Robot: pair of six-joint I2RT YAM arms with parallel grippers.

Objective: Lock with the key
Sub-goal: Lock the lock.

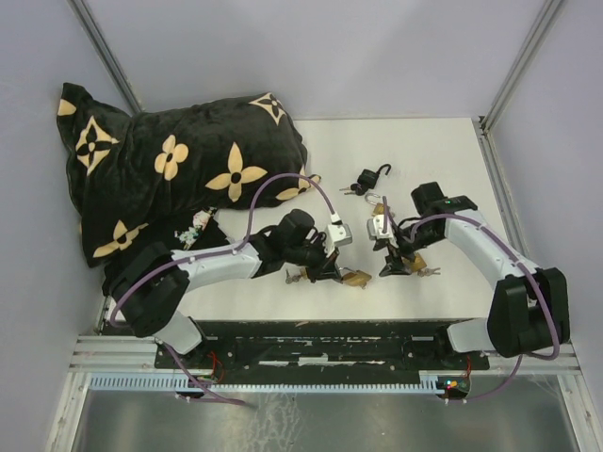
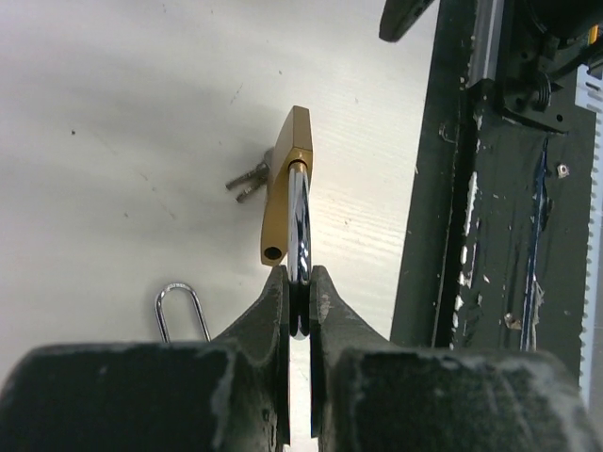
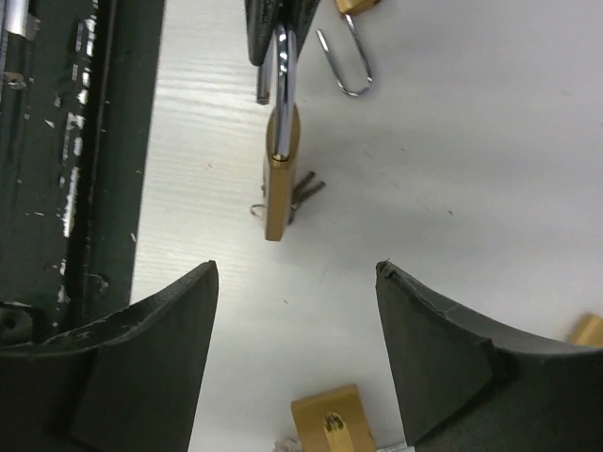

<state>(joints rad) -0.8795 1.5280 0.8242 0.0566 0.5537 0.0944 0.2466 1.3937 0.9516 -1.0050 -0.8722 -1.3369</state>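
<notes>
My left gripper (image 2: 300, 278) is shut on the chrome shackle (image 2: 300, 226) of a brass padlock (image 2: 285, 188), which it holds edge-on just above the table. Small keys (image 2: 249, 179) stick out from behind the padlock's body; whether one sits in the lock I cannot tell. In the top view the left gripper (image 1: 330, 271) and this padlock (image 1: 356, 279) are at the table's front middle. My right gripper (image 3: 297, 268) is open with nothing between its fingers. It faces the same padlock (image 3: 279, 179) and its keys (image 3: 307, 190) from a short way off. In the top view the right gripper (image 1: 393, 266) is just right of the padlock.
A second brass padlock (image 3: 332, 424) lies under the right gripper, keyhole up. Another with an open shackle (image 3: 344, 61) lies beyond the held padlock. A black padlock (image 1: 370, 178) rests farther back. A black flowered cushion (image 1: 179, 169) fills the back left. The dark base rail (image 1: 330, 339) runs along the near edge.
</notes>
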